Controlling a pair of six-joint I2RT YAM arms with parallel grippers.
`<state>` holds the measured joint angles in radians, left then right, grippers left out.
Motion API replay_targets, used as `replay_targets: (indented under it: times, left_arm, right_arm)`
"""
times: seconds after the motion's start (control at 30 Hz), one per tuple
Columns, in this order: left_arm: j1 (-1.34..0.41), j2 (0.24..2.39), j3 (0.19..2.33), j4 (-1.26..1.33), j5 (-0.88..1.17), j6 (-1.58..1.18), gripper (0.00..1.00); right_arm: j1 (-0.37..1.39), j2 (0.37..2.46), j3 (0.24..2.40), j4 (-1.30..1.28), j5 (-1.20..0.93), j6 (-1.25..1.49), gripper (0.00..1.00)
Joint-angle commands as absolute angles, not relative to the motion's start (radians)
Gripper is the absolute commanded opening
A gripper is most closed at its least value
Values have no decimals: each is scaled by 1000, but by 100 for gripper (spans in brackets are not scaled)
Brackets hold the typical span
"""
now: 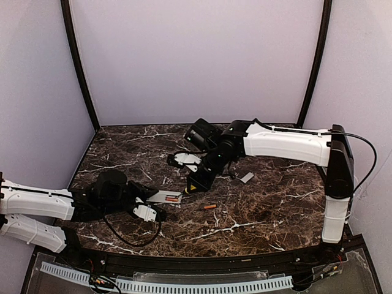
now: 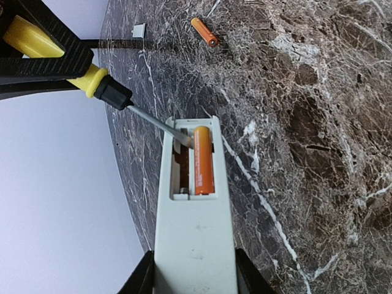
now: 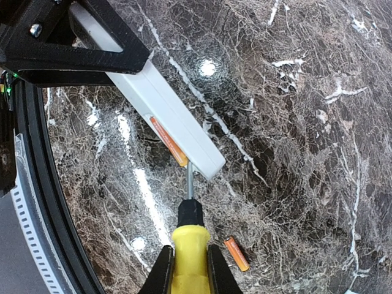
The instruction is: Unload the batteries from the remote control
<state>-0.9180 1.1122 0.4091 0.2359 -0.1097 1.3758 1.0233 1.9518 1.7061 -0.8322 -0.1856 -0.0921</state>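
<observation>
Closest to my left wrist camera is the remote control (image 2: pixel 195 245), back side up. My left gripper (image 2: pixel 195 285) has it clamped across its width, and the black fingers (image 2: pixel 144 278) press on both long edges, spread only as wide as the remote body. It lies low over the marbled table (image 2: pixel 318 153), towards the left of the top view.

At its far end the battery bay (image 2: pixel 182 166) is uncovered. One seated battery (image 2: pixel 203 160), orange-copper, lies lengthwise in the right-hand slot, and the slot beside it shows its dark floor.

My right gripper (image 3: pixel 187 269) is closed tight on the yellow handle of the screwdriver (image 3: pixel 188 245), one finger on each side of the handle. The metal shaft reaches from the handle to the open end of the remote. From the left wrist I see its tip inside the bay, touching the upper end of the seated battery on the side of the bare slot.

A loose battery (image 2: pixel 204 32) lies on the table, apart from the remote and beyond its open end; from the right wrist it sits just beside the screwdriver handle. A small grey-white cover piece (image 2: pixel 139 29) lies further off.
</observation>
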Motion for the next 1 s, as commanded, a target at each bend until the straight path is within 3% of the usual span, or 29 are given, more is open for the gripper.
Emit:
replay_targets:
  times: [0.0, 0.23, 0.43, 0.97]
  left_arm:
    - [-930, 1074, 437, 321, -18, 1371, 0]
    - [-930, 1075, 436, 317, -18, 1374, 0]
    - [-930, 1071, 437, 316, -18, 1374, 0]
    - [-930, 1068, 436, 317, -21, 1374, 0]
  right_arm:
    - [1023, 1949, 1735, -816, -15, -109, 0]
    - [1098, 1983, 1790, -834, 161, -221, 0]
    - [1145, 2002, 1817, -841, 172, -329, 0]
    - [1060, 2001, 1822, -827, -169, -215, 0]
